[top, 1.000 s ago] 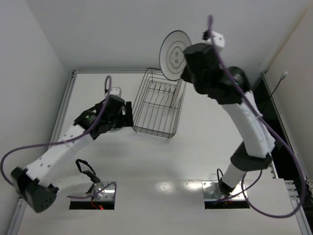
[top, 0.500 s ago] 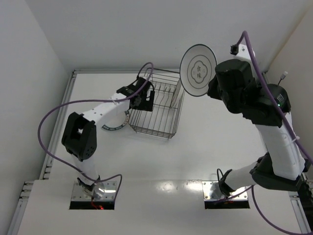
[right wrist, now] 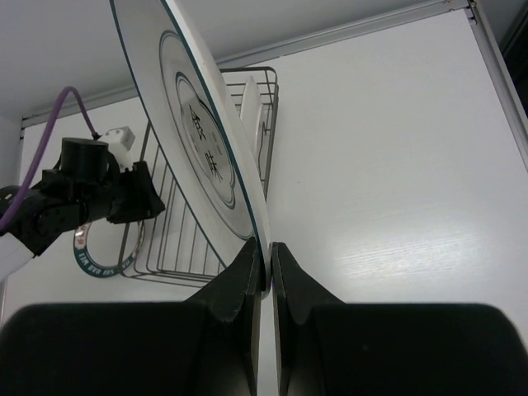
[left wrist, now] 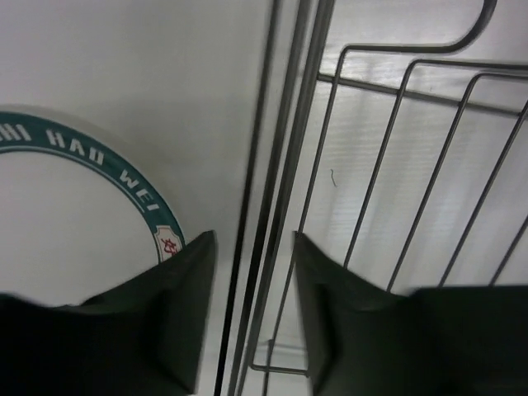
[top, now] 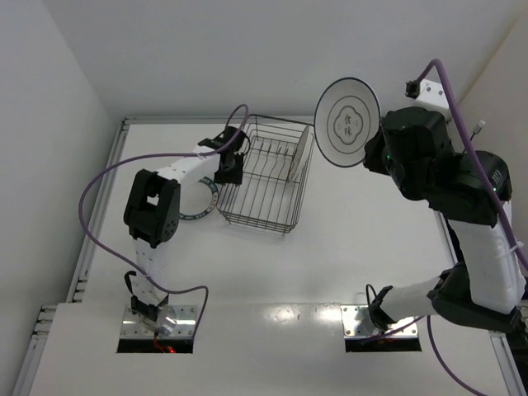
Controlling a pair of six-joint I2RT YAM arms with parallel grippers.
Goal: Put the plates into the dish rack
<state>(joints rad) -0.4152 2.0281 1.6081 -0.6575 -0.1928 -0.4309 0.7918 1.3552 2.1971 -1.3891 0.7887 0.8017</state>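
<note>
Holding right, straddling left

My right gripper clamps the round white dark-ringed plate, upright, beside the dark wire dish rack. My left gripper has fingers apart astride its rim wire, near a teal-rimmed white plate.
</note>
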